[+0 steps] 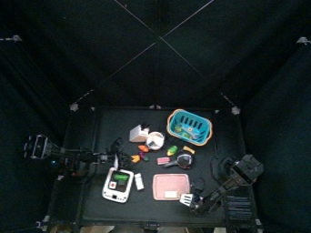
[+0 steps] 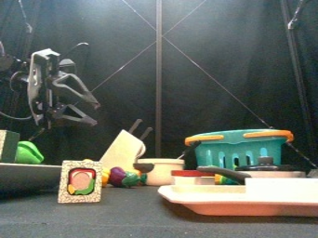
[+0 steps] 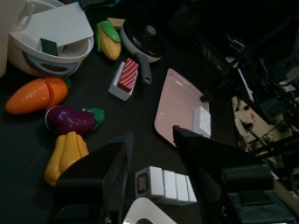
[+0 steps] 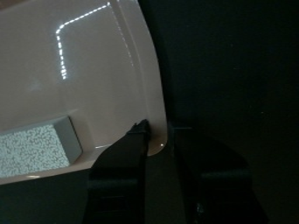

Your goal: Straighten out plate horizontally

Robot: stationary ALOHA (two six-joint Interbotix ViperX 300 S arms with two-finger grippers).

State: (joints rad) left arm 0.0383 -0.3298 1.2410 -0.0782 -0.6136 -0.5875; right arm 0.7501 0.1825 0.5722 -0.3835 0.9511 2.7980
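The pale-pink square plate lies flat at the table's front, right of the middle. It shows low and near in the front view, and also in the left wrist view. A small pale block rests on it. My right gripper is at the plate's right edge. In the right wrist view its jaws are partly open around the plate's rim. My left gripper hangs open and empty above the table's left side.
A white device with a green toy on it lies left of the plate. A blue basket stands at the back right. Toy carrot, eggplant, corn, a red-and-white block and a black pot crowd the middle.
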